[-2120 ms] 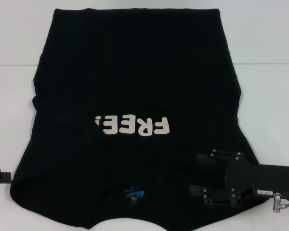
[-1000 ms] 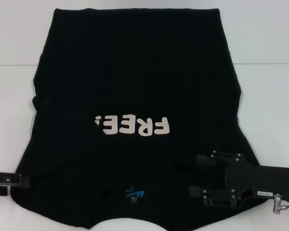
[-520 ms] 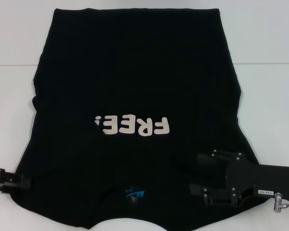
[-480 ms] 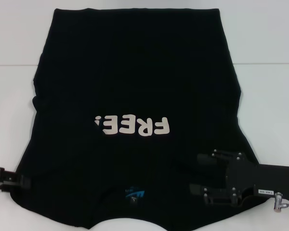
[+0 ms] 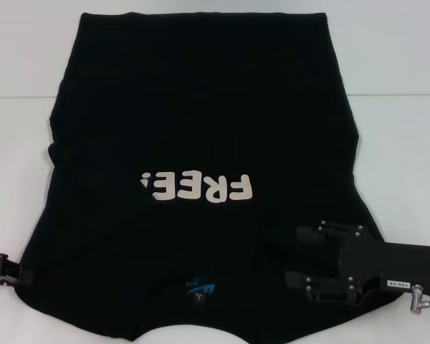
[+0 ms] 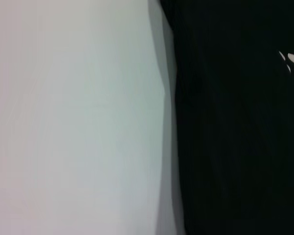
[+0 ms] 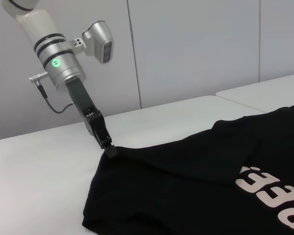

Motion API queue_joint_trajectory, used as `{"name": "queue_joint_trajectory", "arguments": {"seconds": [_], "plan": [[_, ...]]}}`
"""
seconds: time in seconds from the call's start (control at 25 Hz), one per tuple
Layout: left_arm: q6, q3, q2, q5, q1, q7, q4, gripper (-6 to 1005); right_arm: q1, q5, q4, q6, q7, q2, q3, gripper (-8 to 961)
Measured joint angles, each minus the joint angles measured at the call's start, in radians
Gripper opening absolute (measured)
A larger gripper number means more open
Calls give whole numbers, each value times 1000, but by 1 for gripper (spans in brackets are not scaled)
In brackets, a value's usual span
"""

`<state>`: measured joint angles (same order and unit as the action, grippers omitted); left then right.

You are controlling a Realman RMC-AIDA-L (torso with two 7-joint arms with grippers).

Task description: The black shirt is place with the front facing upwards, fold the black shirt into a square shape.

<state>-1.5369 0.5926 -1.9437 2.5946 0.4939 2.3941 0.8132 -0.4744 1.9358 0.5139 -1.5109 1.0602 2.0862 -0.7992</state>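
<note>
The black shirt (image 5: 201, 143) lies spread flat and front-up on the white worktop (image 5: 401, 136), its "FREE!" lettering (image 5: 198, 187) near the middle and its blue neck label (image 5: 200, 289) toward 6 o'clock. At about 8 o'clock the left gripper (image 5: 14, 272) touches the shirt's edge, fingers (image 7: 108, 147) still half open, closing on the cloth. At 4 o'clock the right gripper (image 5: 301, 254) rests over the shirt with fingers spread apart.

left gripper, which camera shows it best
The right wrist view: the left gripper and its arm show whole, tip at the black shirt edge. The head view catches only its tip; the left wrist view shows none of it.
</note>
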Motion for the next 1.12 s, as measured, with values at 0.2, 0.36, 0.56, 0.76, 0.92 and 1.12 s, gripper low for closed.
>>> {"name": "queue_joint_trajectory", "arguments": {"seconds": [0.2, 0.36, 0.56, 0.76, 0.92, 1.12], "plan": [[-4, 7, -2, -2, 0, -6, 0, 154, -1, 0, 0, -3, 7, 0, 6, 826], [-8, -6, -1, -10, -1, -13, 0, 67, -5, 0, 4, -8, 53, -10, 12, 825], [-13, -9, -1, -9, 2, -32, 0, 34, -9, 19, 107, -15, 292, -30, 8, 823], [-28, -10, 5, -12, 3, -56, -1, 34, -34, 153, 336, -34, 825, -80, 2, 821], [-40, -13, 11, -13, 5, -65, 4, 34, -121, 328, 395, -114, 1206, -165, 11, 820], [-50, -15, 15, -14, 6, -64, 4, 35, -205, 557, 387, -232, 1444, -190, 90, 818]]}}
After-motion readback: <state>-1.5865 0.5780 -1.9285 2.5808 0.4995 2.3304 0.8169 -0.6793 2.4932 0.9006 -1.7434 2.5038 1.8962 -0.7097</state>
